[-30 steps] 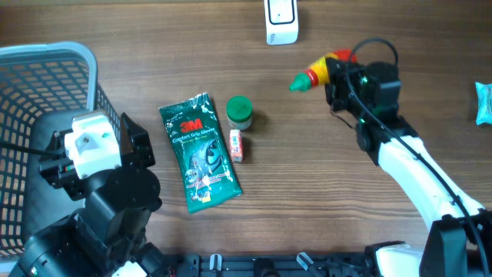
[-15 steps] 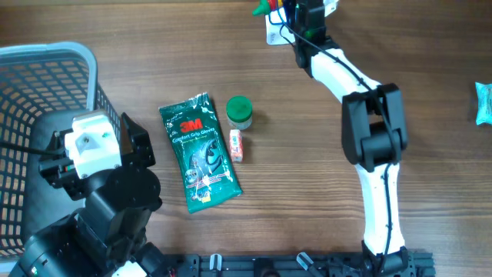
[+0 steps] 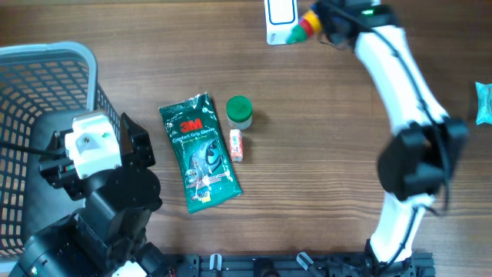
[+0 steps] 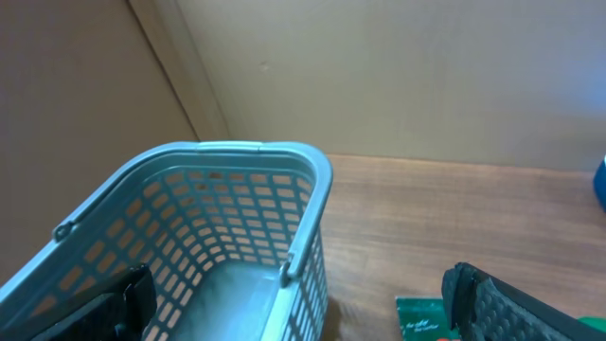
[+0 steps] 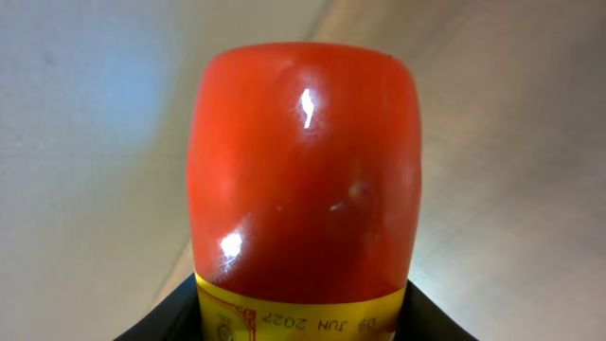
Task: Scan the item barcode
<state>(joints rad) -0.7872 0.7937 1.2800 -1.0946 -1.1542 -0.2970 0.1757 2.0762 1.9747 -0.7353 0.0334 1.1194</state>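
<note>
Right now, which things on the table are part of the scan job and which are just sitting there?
In the job: red squeeze bottle, held in the right gripper; white scanner at the table's far edge.

Lying about: 3M gloves packet; green-lidded jar; small red-and-white stick pack; plastic basket; teal packet at the right edge.

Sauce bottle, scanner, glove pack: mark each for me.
sauce bottle [image 5: 303, 161], right wrist view, red body.
scanner [image 3: 280, 14], overhead view, its front panel.
glove pack [image 3: 200, 154], overhead view, middle of the green bag.
</note>
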